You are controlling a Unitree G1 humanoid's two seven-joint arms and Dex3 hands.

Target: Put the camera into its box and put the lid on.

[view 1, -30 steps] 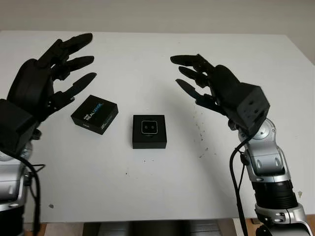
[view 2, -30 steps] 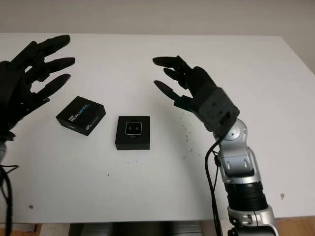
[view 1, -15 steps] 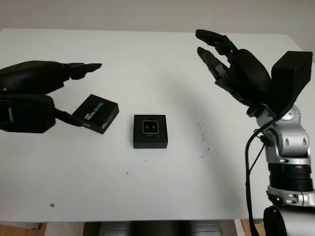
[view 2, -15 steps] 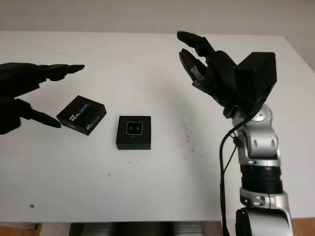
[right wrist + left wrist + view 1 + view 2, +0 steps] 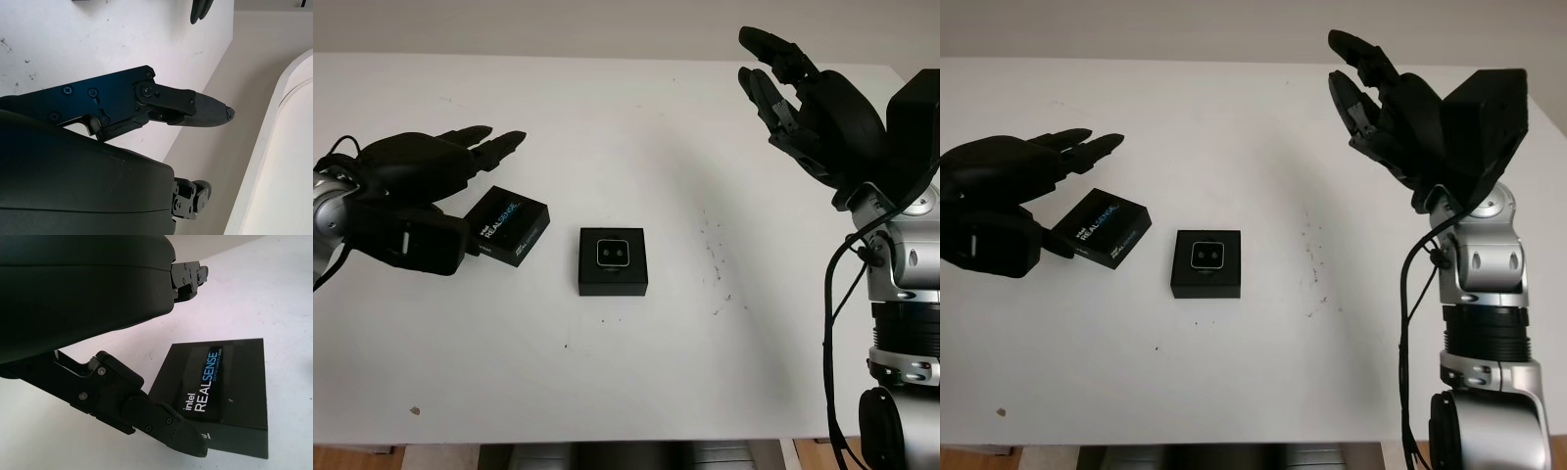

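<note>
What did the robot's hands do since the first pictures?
The left hand dropped down low beside the lid with the writing, open and not holding it. The right hand lifted up and away toward the far right of the table, open too. The lid and the box with the camera stayed put.

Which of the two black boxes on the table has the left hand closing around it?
The lid printed REALSENSE, lying askew beside the open left hand. The other, the box holding the camera, sits apart toward the table's middle.
</note>
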